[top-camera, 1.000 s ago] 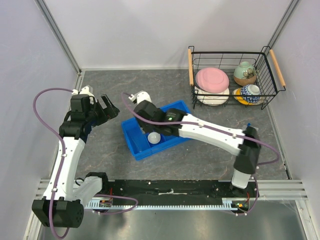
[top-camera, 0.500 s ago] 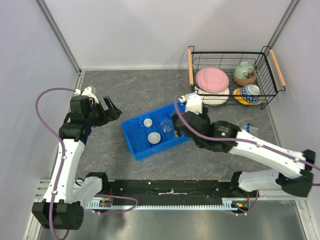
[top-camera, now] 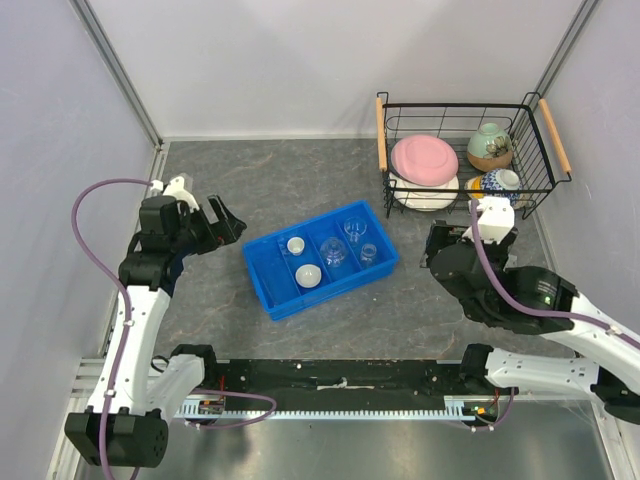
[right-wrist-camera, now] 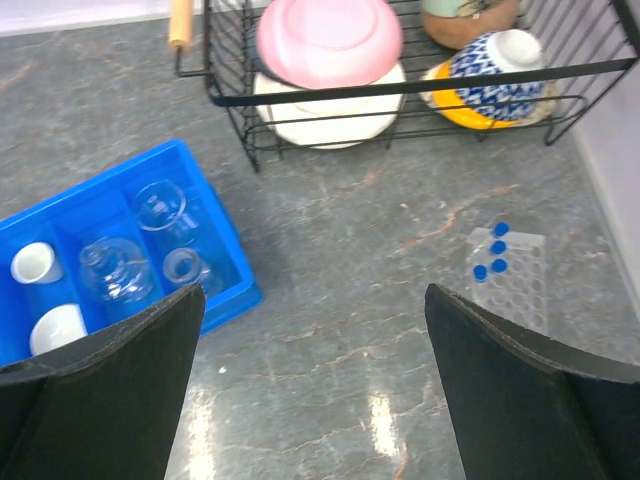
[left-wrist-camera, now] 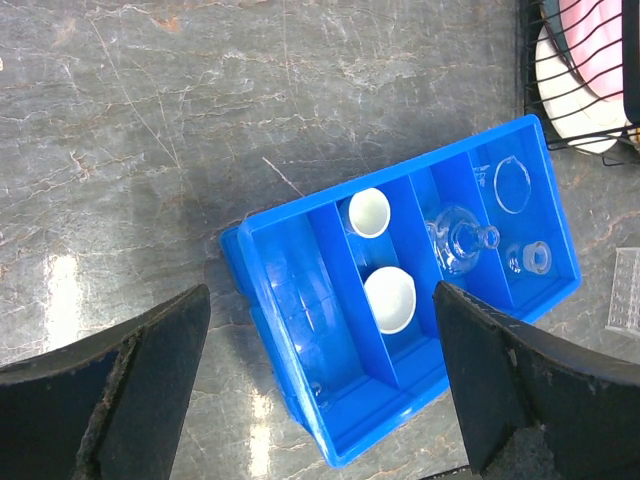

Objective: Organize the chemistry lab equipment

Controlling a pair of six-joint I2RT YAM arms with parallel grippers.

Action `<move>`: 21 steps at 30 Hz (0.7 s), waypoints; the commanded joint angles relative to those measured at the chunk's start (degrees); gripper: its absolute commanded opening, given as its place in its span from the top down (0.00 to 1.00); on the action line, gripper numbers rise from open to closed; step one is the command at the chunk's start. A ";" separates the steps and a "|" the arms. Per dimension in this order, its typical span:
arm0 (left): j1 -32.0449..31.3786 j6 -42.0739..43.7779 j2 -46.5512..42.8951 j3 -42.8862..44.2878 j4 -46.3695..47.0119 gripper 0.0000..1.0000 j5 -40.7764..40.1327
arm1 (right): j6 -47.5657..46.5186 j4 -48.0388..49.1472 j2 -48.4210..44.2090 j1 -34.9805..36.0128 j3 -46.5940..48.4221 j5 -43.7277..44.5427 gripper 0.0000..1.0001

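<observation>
Clear plastic tube rack (right-wrist-camera: 515, 285), blue-capped tubes (right-wrist-camera: 497, 247) seated: being shown on the table (right-wrist-camera: 350, 330) near the wire basket (right-wrist-camera: 400, 88), well apart from the blue tray (right-wrist-camera: 232, 250) where dishes (right-wrist-camera: 32, 262), flask (right-wrist-camera: 108, 272) and beakers (right-wrist-camera: 160, 205) are being stored. Being judged light, stiff, slippery and tip-prone; its long side walls are being favoured for gripping. Left fingers (left-wrist-camera: 130, 380) and right fingers (right-wrist-camera: 520, 400) are being held spread, empty.

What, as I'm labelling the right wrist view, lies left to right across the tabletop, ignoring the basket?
Two white dishes → flask → two beakers, all in the blue bin → clear rack with blue-capped tubes.
</observation>
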 commanded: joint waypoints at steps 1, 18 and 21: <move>-0.13 2.65 -1.52 -0.85 3.56 0.00 1.40 | 5.61 -6.10 3.52 -0.50 0.20 10.23 0.02; -0.13 1.78 -3.98 -2.52 4.44 0.00 4.82 | 9.24 -16.83 11.08 -5.07 16.29 21.93 0.02; -0.13 1.69 -4.51 -2.26 4.35 0.00 5.53 | 6.27 -14.39 11.70 -5.08 17.35 22.19 0.02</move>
